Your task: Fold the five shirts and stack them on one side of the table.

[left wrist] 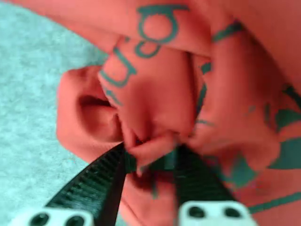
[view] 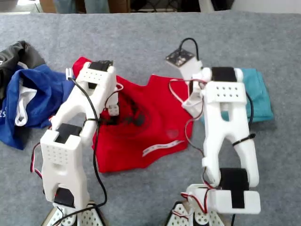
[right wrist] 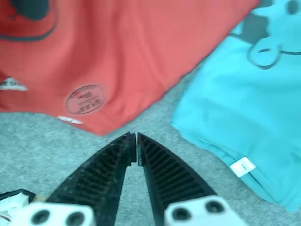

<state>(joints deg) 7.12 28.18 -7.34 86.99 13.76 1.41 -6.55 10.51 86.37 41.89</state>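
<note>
Far left, a blue shirt [view: 33,101] lies crumpled. The left gripper [left wrist: 150,162] pinches a bunched fold of the central red shirt [view: 146,127], so folding it seems under way and that fold likely needs carrying across. The right gripper [right wrist: 136,139], jaws closed on nothing, hangs just beside the folded teal shirt [view: 258,94].

Even, bright light; soft shadows.

Grey carpet-textured table [view: 263,42] spans nearly the whole high view. It is flat and evenly lit, with soft shadows. The right wrist view shows the same nubby grey surface up close. Past the table's far edge runs a thin strip of room: brown wooden panel [view: 47,4] at left, dark gap [view: 160,4] in the middle, white flat-fronted object [view: 263,4] toward the right corner.
</note>
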